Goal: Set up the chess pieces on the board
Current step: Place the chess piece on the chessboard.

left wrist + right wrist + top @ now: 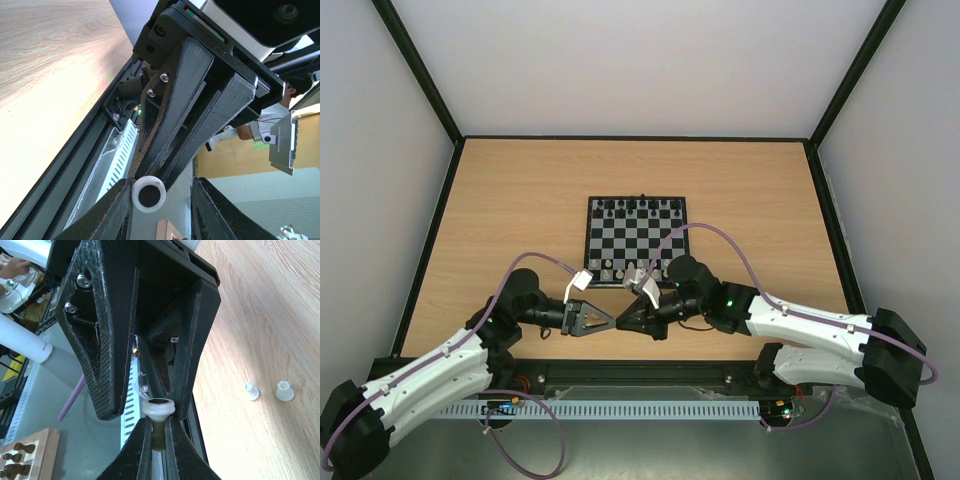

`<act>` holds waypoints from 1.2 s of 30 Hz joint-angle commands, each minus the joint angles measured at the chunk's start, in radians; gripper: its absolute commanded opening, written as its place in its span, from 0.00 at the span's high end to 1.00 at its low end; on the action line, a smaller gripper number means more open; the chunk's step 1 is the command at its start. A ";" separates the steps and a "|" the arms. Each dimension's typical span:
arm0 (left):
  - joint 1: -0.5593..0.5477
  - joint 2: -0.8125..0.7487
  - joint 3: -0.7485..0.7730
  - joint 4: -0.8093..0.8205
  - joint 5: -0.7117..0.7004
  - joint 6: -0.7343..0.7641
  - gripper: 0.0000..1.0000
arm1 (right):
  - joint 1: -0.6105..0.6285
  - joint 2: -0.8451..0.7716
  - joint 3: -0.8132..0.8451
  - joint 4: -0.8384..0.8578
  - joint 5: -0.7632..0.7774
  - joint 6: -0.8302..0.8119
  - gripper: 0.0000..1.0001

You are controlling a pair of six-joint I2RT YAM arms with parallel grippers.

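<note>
The board (638, 236) lies at the table's centre, with black chessmen (635, 207) on its far rows and a few white chess pieces (609, 270) along its near edge. Both arms meet tip to tip in front of it. My right gripper (159, 435) is shut on the stem of a white chess piece (159, 409), whose round base points at my left gripper (161, 200). The left jaws straddle that base (148, 194): one finger (120, 200) touches it, the other (205, 200) stands apart. In the top view the piece is hidden between the left gripper (608, 320) and the right gripper (622, 321).
Two loose white chessmen (251, 390) (285, 391) lie on the wooden table to the left of my right gripper. The table's black front rail (75, 150) runs just below the meeting grippers. Black-framed walls enclose the table on three sides.
</note>
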 commanded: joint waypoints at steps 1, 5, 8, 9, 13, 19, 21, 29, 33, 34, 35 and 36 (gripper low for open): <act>0.008 0.000 -0.017 -0.003 0.025 0.014 0.66 | -0.003 0.012 0.026 -0.011 -0.030 -0.012 0.98; 0.010 0.000 -0.017 -0.007 0.027 0.018 0.70 | -0.003 0.012 0.026 -0.012 -0.027 -0.014 0.98; 0.012 0.004 -0.020 -0.010 0.027 0.022 0.73 | -0.003 0.012 0.027 -0.012 -0.029 -0.016 0.98; 0.013 0.005 -0.020 -0.010 0.028 0.023 0.73 | -0.003 0.013 0.026 -0.012 -0.029 -0.016 0.98; 0.016 0.011 -0.020 -0.011 0.028 0.027 0.78 | -0.003 0.015 0.026 -0.011 -0.030 -0.016 0.98; 0.017 0.017 -0.019 -0.011 0.027 0.029 0.85 | -0.003 0.016 0.025 -0.009 -0.030 -0.016 0.98; 0.019 0.016 -0.019 -0.012 0.027 0.029 0.87 | -0.003 0.018 0.024 -0.010 -0.030 -0.015 0.98; 0.021 0.016 -0.016 -0.022 0.019 0.036 0.90 | -0.004 0.019 0.026 -0.015 -0.008 -0.014 0.85; 0.027 0.014 -0.016 -0.029 0.019 0.038 0.90 | -0.003 0.017 0.026 -0.017 0.004 -0.011 0.79; 0.028 0.014 -0.016 -0.029 0.018 0.038 0.90 | -0.003 0.015 0.026 -0.019 0.008 -0.012 0.78; 0.029 0.012 -0.015 -0.030 0.019 0.039 0.90 | -0.003 0.014 0.026 -0.018 0.010 -0.010 0.77; 0.031 0.010 -0.014 -0.034 0.017 0.042 0.90 | -0.003 0.013 0.025 -0.019 0.013 -0.010 0.75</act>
